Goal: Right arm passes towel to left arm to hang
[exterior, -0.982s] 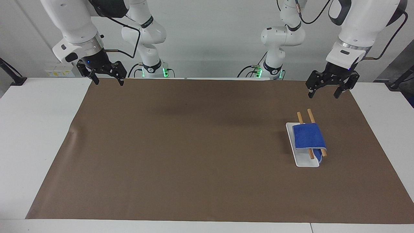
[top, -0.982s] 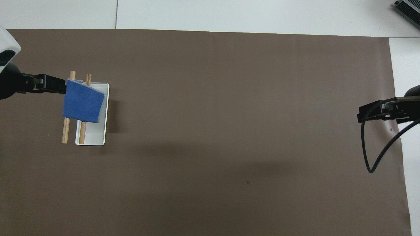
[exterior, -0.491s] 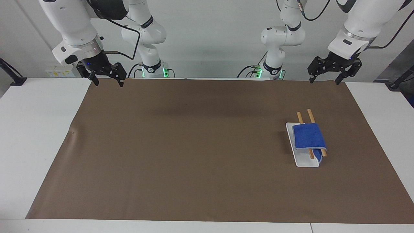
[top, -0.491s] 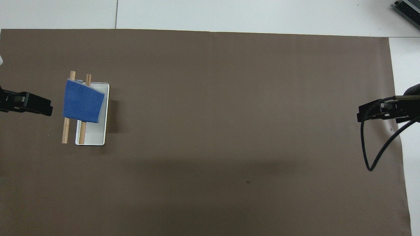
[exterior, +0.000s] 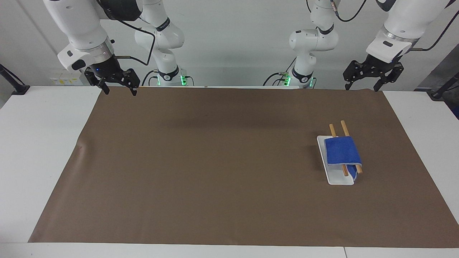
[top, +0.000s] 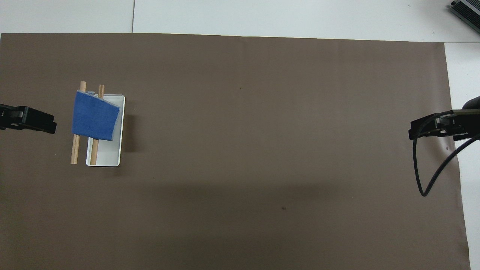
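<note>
Towel (exterior: 341,152) draped over two wooden rails (exterior: 344,128) of rack (exterior: 338,178) near mat's left-arm end — hang looks done; left gripper (exterior: 363,87) and right gripper (exterior: 119,90) both open, empty, raised at mat's robot-side corners — nothing left but parking.

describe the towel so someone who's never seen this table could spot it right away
On the brown mat, look toward the left arm's end, where a small white tray carries two wooden rods. The towel is draped over those rods. It is the only bright blue, fluffy thing there.
</note>
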`<state>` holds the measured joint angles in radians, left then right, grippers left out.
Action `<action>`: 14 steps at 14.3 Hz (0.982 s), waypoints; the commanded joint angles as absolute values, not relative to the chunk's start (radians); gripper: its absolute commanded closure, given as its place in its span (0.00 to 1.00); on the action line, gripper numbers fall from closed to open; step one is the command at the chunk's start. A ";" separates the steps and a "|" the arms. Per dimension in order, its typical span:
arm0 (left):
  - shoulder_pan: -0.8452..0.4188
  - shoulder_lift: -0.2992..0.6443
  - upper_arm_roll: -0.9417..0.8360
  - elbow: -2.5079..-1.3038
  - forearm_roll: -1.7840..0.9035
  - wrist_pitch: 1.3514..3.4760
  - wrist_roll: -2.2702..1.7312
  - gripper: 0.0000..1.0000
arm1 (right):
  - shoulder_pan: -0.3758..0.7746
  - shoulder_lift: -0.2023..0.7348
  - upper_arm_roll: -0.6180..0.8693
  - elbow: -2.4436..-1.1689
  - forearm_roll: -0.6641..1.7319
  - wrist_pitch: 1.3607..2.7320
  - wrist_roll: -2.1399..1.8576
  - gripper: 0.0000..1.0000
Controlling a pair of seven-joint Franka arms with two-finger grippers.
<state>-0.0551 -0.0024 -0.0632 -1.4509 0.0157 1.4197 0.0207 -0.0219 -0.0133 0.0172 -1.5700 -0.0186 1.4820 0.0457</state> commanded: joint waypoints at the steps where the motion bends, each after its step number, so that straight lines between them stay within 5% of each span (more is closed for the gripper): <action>1: -0.052 -0.014 -0.067 -1.456 0.035 1.407 0.031 0.00 | -0.040 -0.017 0.023 -1.560 0.005 1.460 0.038 0.00; 14: -0.100 -0.011 0.012 -1.454 0.029 1.381 0.057 0.00 | -0.038 -0.017 0.023 -1.560 0.005 1.460 0.038 0.00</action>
